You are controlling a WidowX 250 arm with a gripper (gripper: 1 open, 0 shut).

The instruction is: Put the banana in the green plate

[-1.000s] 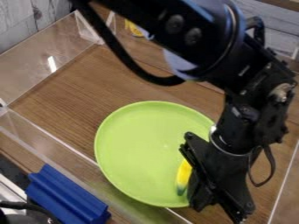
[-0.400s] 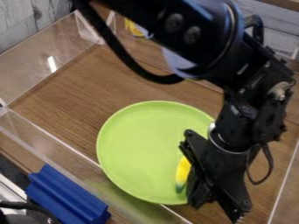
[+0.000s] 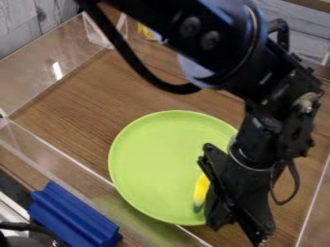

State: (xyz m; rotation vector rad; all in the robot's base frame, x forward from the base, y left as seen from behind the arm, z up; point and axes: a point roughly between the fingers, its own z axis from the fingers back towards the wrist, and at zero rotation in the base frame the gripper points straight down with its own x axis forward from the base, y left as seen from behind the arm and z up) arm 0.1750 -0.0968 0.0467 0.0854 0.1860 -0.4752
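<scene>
Holding the banana (image 3: 202,193) low over the green plate (image 3: 149,159).
Gripper (image 3: 214,205) points down, clamped, seemingly on the banana, which shows on its side facing the plate's middle; touchdown is hidden. Placement step: next, ease the grip open, then lift straight clear.

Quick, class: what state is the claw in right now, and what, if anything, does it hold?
The claw: closed, holding the banana low over the green plate.
</scene>
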